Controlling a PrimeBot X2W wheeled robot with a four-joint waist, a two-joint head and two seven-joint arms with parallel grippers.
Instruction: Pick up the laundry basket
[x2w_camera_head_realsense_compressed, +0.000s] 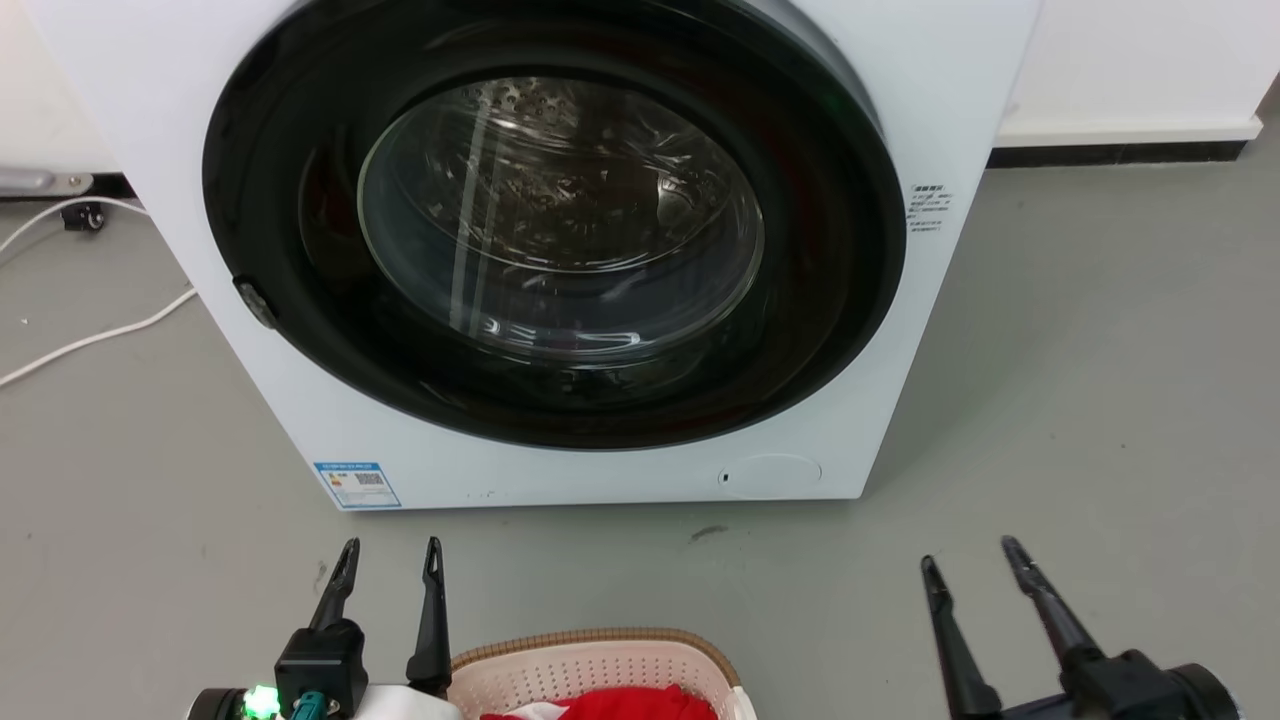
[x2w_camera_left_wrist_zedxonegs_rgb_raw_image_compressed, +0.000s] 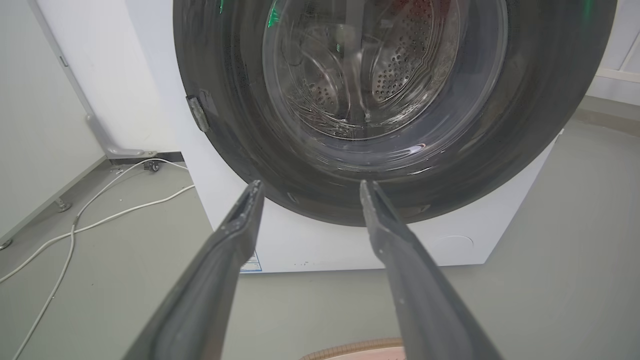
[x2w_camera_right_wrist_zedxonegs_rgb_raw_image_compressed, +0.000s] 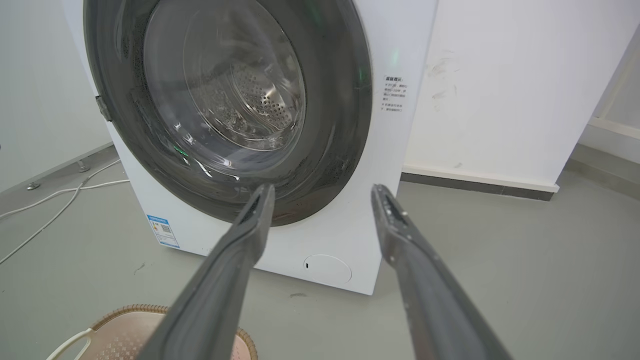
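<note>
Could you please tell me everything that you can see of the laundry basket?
The laundry basket is pale pink plastic with small perforations, a brown braided-look rim and a white side handle, and it is rounded at the corners. It stands upright on the grey floor before the washing machine, apart from it. Red cloth lies inside. The left gripper is open, with one of its fingers beside the basket's left corner; contact cannot be told.

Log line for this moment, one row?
phase: pre-grasp | left gripper: open, empty | right gripper: open, empty | laundry basket: on floor, not held
</note>
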